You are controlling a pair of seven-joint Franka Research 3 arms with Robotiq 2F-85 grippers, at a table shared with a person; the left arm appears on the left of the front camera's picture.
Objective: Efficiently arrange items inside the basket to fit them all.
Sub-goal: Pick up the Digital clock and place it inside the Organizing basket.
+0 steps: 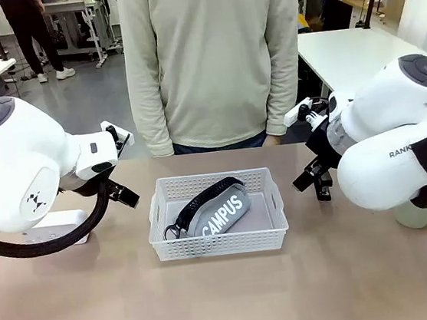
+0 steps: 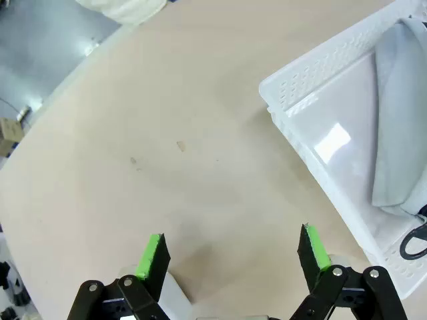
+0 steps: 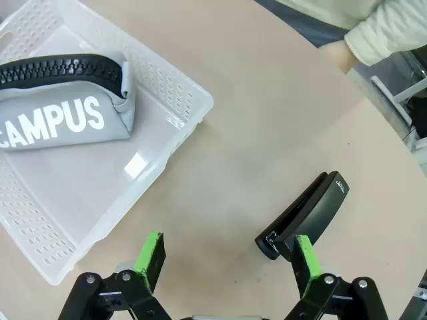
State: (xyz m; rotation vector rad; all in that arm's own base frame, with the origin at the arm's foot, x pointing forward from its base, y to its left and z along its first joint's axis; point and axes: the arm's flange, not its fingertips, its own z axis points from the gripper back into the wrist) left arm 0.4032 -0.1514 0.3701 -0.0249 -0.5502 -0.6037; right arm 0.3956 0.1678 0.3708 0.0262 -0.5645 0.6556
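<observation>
White and partly tucked under the left arm, a small box (image 1: 55,224) sits at the left of the tan table (image 1: 229,297). The left gripper (image 2: 230,247) hangs over bare tabletop just left of the basket (image 1: 219,244), its jaws spread wide and holding nothing. In the middle, the white lattice basket contains the grey "CAMPUS" pouch (image 1: 223,213), which lies diagonally. The pouch's black strap (image 1: 203,200) runs along its far side to a ring (image 1: 171,232) at the near left, and the basket floor to the right of it is bare. The right gripper (image 3: 227,250) also has its jaws wide and empty. It hovers beside a black stapler (image 3: 303,217) lying on the table to the right of the basket. A pale green cup (image 1: 414,216) stands at the far right, half hidden by the right arm. A person in a cream sweater (image 1: 214,59) stands at the far edge.
</observation>
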